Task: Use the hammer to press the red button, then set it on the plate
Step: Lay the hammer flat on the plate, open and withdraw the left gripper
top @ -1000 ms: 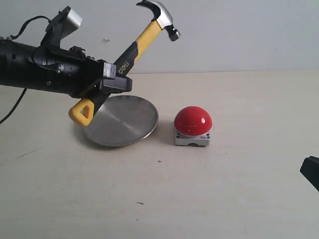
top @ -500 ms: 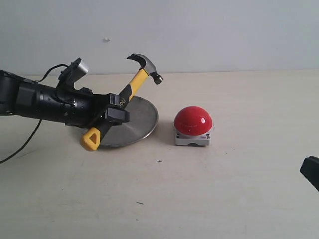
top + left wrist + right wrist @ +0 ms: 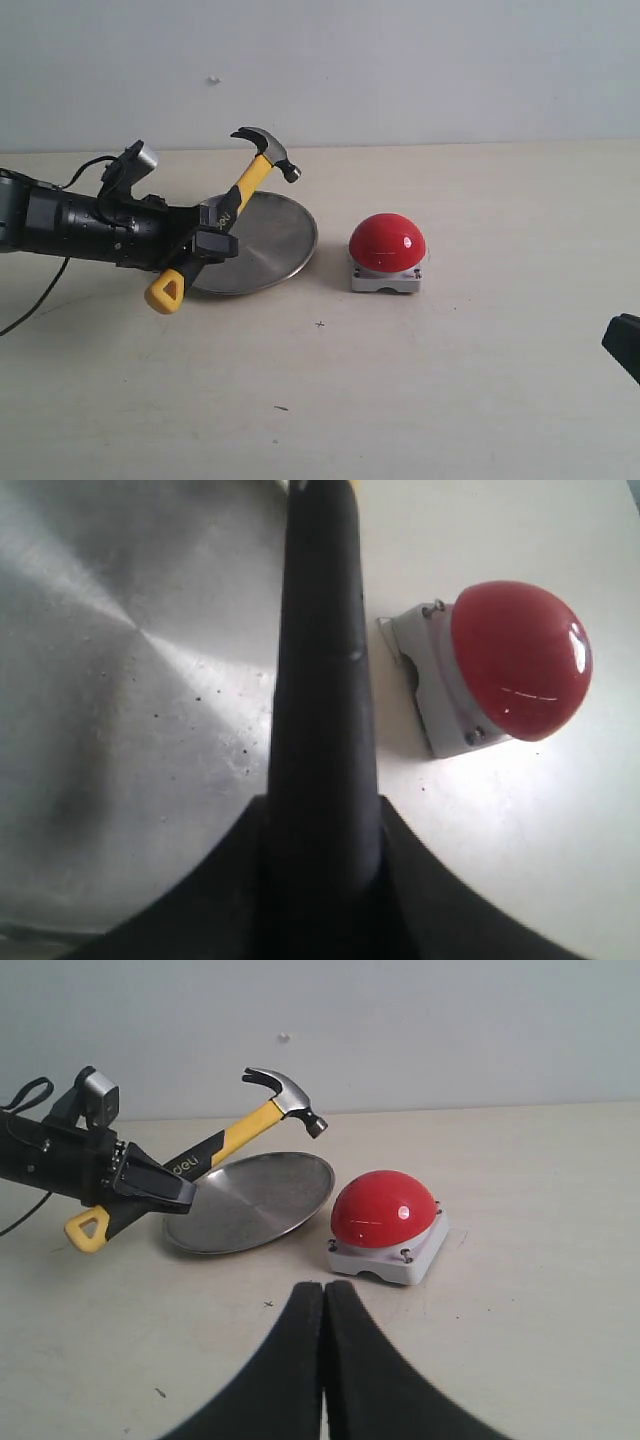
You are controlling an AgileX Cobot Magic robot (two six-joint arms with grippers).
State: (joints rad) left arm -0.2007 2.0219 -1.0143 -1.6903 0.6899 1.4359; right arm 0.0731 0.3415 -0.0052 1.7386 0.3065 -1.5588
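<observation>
My left gripper (image 3: 215,238) is shut on the hammer (image 3: 240,192), gripping the black part of its handle. The hammer tilts up to the right, its steel head (image 3: 266,150) above the plate's far part and its yellow loop (image 3: 165,291) low, beside the plate's left rim. The round metal plate (image 3: 270,240) lies under the gripper. The red button (image 3: 387,242) on its grey base stands right of the plate, untouched. In the left wrist view the black handle (image 3: 320,680) runs over the plate (image 3: 120,700), the button (image 3: 515,660) alongside. My right gripper (image 3: 323,1295) is shut and empty, well away from the button (image 3: 385,1210).
A pale tabletop (image 3: 450,380) carries everything, with a light wall behind. A black cable (image 3: 30,310) trails from the left arm at the left edge. A dark part of the right arm (image 3: 625,345) shows at the right edge of the exterior view.
My left arm has come down and drawn back to the left with the hammer. The head has dropped from high above the plate to just over its far part. The right gripper has not moved.
</observation>
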